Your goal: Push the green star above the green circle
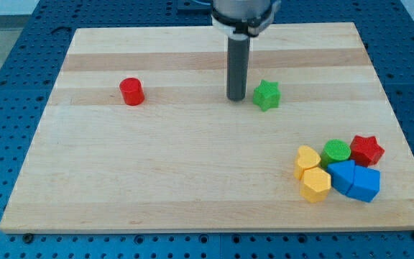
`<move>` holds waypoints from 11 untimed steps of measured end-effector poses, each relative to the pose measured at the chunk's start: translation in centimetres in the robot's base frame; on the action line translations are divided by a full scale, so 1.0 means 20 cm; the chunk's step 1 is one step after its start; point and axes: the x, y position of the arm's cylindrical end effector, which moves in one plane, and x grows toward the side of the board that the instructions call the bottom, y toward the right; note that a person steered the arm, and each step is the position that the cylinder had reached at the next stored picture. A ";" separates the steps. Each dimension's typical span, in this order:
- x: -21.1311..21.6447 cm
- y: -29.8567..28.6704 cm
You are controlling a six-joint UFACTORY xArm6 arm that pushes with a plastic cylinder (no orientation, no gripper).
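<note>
Just left of the green star (267, 95) sits my tip (236, 98), a bare rod with no claw to open or close; you're mid-approach, so next push rightward until it sits above the green circle (335, 152).

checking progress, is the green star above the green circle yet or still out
Still out: the green star sits beside my tip, far up-left of the green circle.

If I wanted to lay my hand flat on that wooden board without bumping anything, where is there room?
The widest bare stretch runs along the view's bottom and left, below the red cylinder and left of the yellow heart. The view's bottom right is crowded: yellow hexagon, green circle, red star, two blue blocks. My tip stands just left of the green star.
</note>
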 end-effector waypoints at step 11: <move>-0.07 0.38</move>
